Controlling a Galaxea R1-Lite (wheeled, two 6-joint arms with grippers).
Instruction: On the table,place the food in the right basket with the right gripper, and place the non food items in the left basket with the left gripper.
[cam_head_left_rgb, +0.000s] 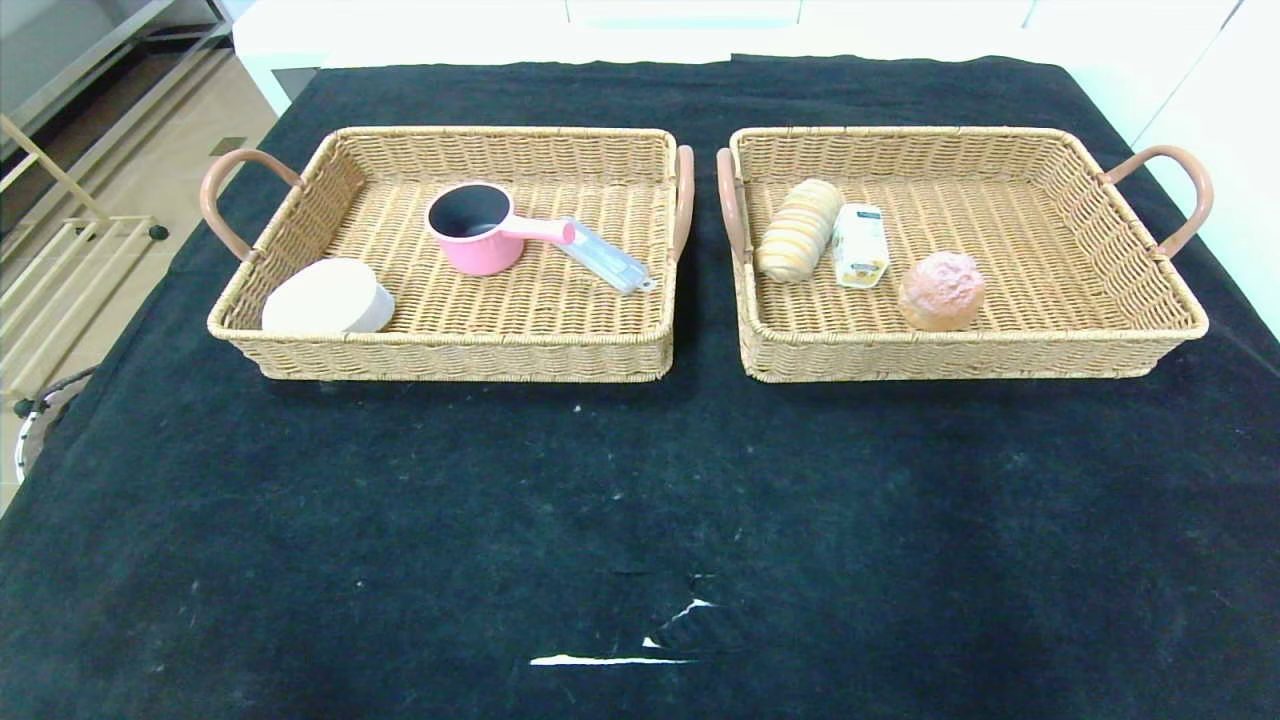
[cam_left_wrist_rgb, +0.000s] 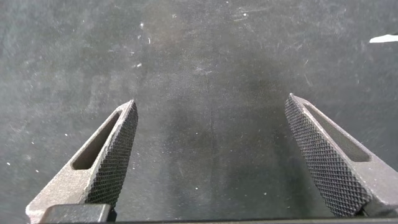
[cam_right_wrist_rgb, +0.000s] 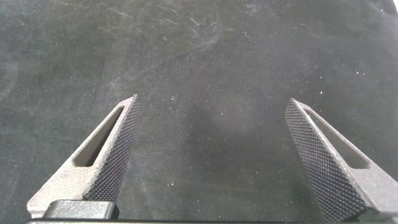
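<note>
The left basket (cam_head_left_rgb: 300, 352) holds a pink saucepan (cam_head_left_rgb: 478, 228), a grey flat tool (cam_head_left_rgb: 603, 256) and an overturned white bowl (cam_head_left_rgb: 328, 297). In the right basket (cam_head_left_rgb: 1100, 355) lie a striped bread roll (cam_head_left_rgb: 798, 230), a small yellow carton (cam_head_left_rgb: 860, 246) and a round brown bun (cam_head_left_rgb: 941, 290). Neither arm shows in the head view. My left gripper (cam_left_wrist_rgb: 211, 109) stands open over bare black cloth, nothing between its fingers. Likewise my right gripper (cam_right_wrist_rgb: 212, 106) is open and empty above the cloth.
Black cloth (cam_head_left_rgb: 640, 520) covers the table, with a small tear showing white (cam_head_left_rgb: 610, 659) near the front edge. The two baskets sit side by side at the back, handles (cam_head_left_rgb: 1180, 195) sticking outward. Floor and a rack (cam_head_left_rgb: 60, 250) lie beyond the left edge.
</note>
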